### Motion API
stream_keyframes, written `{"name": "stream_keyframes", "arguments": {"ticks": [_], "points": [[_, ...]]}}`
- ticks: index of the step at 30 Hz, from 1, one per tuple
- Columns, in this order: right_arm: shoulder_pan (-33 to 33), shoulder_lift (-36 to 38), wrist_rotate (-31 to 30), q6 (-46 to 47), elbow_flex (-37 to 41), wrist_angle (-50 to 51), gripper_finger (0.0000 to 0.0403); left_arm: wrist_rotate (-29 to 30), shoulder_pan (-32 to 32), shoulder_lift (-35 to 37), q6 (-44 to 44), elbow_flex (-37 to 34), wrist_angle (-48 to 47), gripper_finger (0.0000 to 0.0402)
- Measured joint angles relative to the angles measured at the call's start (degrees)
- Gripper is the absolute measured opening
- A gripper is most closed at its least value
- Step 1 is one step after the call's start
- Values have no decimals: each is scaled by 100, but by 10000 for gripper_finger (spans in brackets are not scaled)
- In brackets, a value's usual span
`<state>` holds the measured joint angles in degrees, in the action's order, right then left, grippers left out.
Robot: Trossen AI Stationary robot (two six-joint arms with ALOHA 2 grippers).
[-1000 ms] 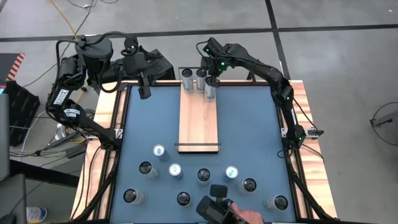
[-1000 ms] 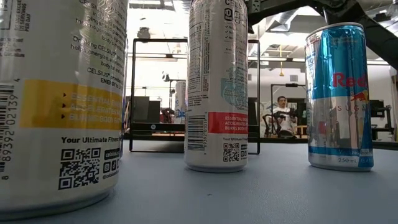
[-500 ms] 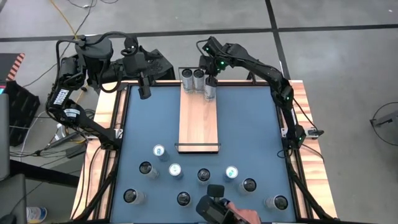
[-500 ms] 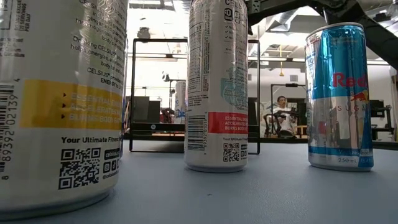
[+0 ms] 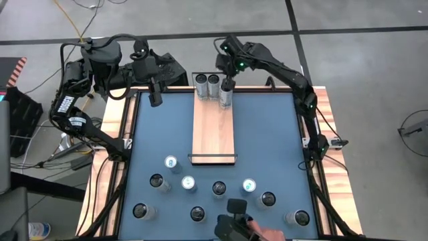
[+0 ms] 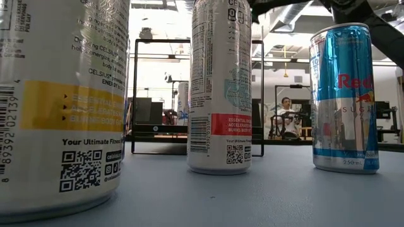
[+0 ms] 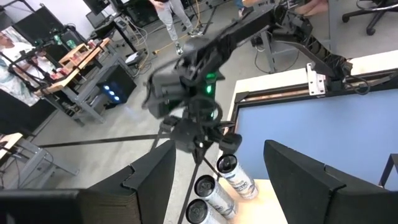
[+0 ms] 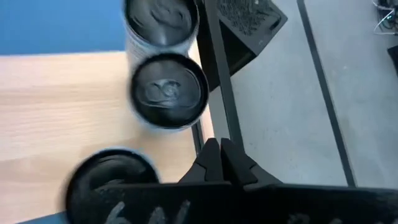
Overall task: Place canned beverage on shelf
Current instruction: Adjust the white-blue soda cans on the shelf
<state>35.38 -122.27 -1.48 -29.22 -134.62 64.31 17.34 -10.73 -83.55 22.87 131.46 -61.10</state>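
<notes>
Right gripper, jaws clenched empty, hangs top centre over three cans lined on the shelf end; left gripper waits open.

**Robotics lab / workshop floor**

We're in a lab, not a home. Bare grey concrete floor with dark seams, loose yellow cable lying on it. Blue table sits on a framed stand with wiring along its sides. Beyond the table we see exposed ceiling ducts, a person seated at a workstation, metal-legged workbenches loaded with gear, an office chair, and a box with blue lights.
</notes>
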Motion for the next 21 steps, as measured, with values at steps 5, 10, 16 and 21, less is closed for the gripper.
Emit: {"name": "stream_keyframes", "arguments": {"ticks": [5,10,16,21], "points": [[-241,599,120,474,28,429,0,0,0,0,0,0,0,232],[-646,991,564,815,64,1373,0,-2,-1,0,41,0,2,232],[-1087,984,560,991,865,1452,0,-2,0,0,42,0,-12,232],[-1374,973,440,1035,1614,1029,0,-2,-1,-1,-17,2,-223,232]]}}
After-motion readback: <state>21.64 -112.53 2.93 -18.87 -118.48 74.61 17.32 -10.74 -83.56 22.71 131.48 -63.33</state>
